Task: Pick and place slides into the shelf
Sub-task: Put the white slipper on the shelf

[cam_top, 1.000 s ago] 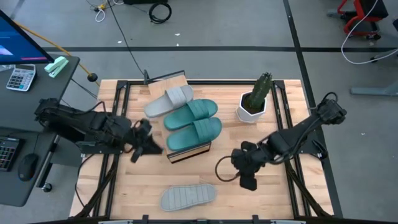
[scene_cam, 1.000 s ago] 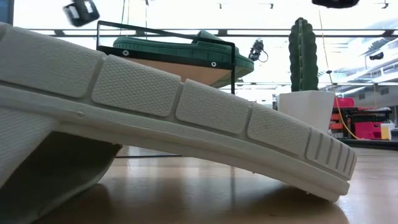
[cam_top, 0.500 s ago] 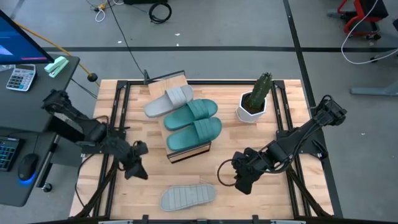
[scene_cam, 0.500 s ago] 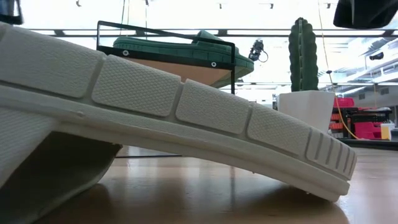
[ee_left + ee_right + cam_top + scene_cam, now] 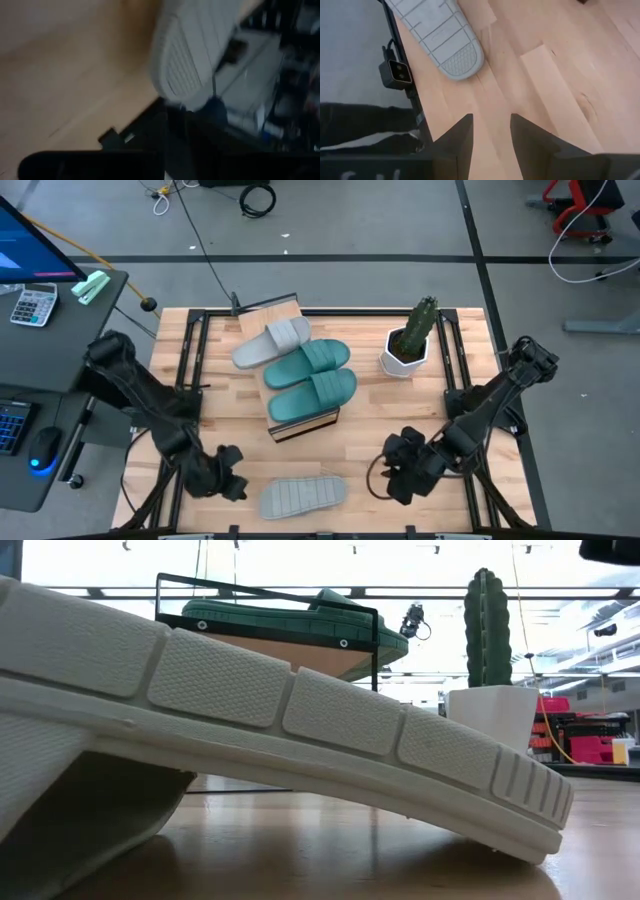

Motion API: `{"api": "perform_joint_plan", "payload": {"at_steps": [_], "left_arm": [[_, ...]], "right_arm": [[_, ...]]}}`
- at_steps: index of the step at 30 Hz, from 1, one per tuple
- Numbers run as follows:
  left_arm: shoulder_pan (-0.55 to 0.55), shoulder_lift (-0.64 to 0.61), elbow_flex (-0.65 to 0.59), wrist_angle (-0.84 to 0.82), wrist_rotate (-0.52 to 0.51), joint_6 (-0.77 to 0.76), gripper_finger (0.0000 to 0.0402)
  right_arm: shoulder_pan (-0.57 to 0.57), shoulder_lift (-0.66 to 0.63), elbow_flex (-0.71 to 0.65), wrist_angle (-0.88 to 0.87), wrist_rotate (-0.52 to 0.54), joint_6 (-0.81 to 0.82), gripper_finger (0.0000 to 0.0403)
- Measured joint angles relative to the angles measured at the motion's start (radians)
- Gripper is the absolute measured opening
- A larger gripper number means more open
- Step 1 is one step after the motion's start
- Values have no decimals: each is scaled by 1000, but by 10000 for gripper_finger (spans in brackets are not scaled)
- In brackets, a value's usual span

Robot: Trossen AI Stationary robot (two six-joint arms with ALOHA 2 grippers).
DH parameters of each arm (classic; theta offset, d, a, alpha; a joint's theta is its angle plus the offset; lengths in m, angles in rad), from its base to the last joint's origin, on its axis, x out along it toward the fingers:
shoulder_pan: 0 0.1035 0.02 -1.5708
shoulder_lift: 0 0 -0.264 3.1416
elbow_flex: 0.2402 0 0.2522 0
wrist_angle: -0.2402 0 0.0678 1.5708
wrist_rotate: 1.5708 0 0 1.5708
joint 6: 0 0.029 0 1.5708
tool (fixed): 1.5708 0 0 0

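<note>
High view: my left gripper (image 5: 228,485) and right gripper (image 5: 400,477) flank the upside-down grey slide (image 5: 302,497) at the table's (image 5: 400,415) near edge. My right fingers (image 5: 455,140) stand narrowly parted, holding nothing; my left hold nothing either, but I cannot tell whether they are open or closed. Two teal slides (image 5: 312,385) and another grey slide (image 5: 270,343) sit on the shelf (image 5: 303,423), near a potted cactus (image 5: 410,340).

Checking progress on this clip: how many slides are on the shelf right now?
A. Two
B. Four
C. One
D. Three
D: the high view shows a pale grey slide and two teal slides lying on the shelf, while the fourth, another grey slide, lies sole-up on the table near its front edge.
</note>
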Motion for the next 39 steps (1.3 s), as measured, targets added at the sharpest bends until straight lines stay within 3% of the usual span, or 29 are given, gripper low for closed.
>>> {"api": "perform_joint_plan", "payload": {"at_steps": [3,9,15,26,39], "left_arm": [[-46,58,7,3,-104,-106,65],[-89,137,8,80,-119,-180,61],[-65,201,9,196,-173,-153,108],[-58,309,9,188,-175,-149,213],[-57,338,9,278,-331,-127,228]], "right_arm": [[29,0,0,0,21,19,149],[84,0,0,0,86,38,179],[130,0,0,1,137,86,220],[140,0,0,5,129,113,268],[130,0,0,5,127,105,272]]}}
